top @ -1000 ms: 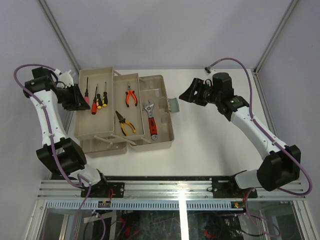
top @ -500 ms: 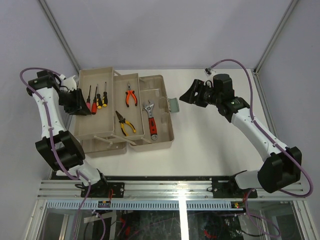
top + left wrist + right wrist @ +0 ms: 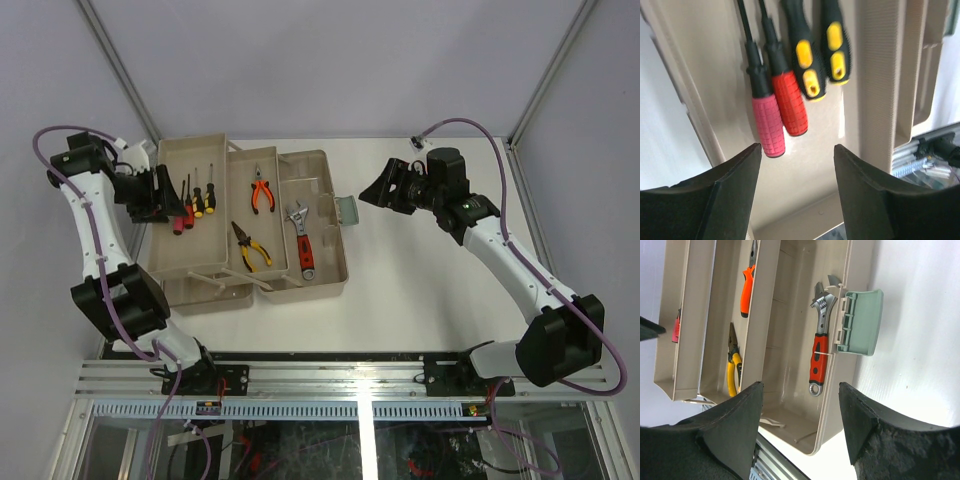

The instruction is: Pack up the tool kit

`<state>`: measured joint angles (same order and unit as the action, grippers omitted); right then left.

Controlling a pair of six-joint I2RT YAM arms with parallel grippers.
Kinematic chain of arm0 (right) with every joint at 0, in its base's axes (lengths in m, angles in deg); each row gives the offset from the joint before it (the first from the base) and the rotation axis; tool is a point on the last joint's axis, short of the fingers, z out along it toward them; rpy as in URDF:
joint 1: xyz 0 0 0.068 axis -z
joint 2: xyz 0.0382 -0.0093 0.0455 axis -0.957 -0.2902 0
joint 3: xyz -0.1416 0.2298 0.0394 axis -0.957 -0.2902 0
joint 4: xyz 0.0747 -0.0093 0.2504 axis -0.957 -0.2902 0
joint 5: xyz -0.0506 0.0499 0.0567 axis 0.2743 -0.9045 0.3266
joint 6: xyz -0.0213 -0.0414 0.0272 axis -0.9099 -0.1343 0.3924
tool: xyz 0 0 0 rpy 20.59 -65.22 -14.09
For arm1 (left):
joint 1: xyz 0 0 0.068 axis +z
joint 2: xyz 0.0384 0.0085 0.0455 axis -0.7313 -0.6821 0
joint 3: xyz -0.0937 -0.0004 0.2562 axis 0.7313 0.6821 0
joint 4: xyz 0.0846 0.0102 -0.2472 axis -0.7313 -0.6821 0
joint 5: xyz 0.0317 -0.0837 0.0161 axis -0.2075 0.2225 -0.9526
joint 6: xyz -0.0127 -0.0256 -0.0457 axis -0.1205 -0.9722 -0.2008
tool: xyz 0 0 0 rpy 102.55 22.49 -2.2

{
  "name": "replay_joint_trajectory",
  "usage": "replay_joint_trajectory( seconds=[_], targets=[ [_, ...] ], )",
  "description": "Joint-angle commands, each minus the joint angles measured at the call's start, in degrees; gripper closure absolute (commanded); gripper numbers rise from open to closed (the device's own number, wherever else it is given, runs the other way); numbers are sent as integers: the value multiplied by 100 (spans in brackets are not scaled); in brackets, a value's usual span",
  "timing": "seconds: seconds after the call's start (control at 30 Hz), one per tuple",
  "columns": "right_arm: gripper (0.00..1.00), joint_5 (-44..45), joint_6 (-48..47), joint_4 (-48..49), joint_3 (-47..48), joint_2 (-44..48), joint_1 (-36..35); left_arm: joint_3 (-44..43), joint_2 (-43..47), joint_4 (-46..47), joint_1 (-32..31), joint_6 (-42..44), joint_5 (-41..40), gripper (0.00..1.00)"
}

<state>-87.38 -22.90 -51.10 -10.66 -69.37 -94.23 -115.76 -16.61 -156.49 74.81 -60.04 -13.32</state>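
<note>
Your left gripper (image 3: 797, 155) has let go, jaws apart and empty; the pink screwdriver (image 3: 768, 122) lies with its tip cut off; your right gripper (image 3: 800, 387) gapes empty.

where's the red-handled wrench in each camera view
top external: wrench lies in the toolbox's rightmost compartment, mid-frame, just left of the green latch.
left wrist: not in it; only screwdrivers in a tray.
right wrist: wrench upper middle, just left of the green latch.
shared landmark: the green latch, seen in the top and right wrist views.
</note>
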Motion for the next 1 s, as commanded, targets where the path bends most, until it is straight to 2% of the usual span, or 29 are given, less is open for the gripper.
replay_joint_trajectory(
  seconds=[0.0,0.17,0.33,0.63,0.87,0.97],
  targets=[
    [32,-24,19,188,-13,175,10,-985,167,230,80,-342,413,41],
    [31,-24,-35,110,-14,208,14,-1731,111,649,361,-921,543,40],
    [31,-80,-170,-97,41,211,13,-1505,52,861,1095,-990,809,41],
    [31,-180,-387,-635,575,-76,13,-616,-20,43,2355,710,1743,40],
    [31,-211,-477,-940,1059,-340,12,663,-5,-117,2651,1765,1828,41],
    [31,-200,-491,-1033,1155,-392,15,1215,32,185,2651,1936,1721,43]
  ],
)
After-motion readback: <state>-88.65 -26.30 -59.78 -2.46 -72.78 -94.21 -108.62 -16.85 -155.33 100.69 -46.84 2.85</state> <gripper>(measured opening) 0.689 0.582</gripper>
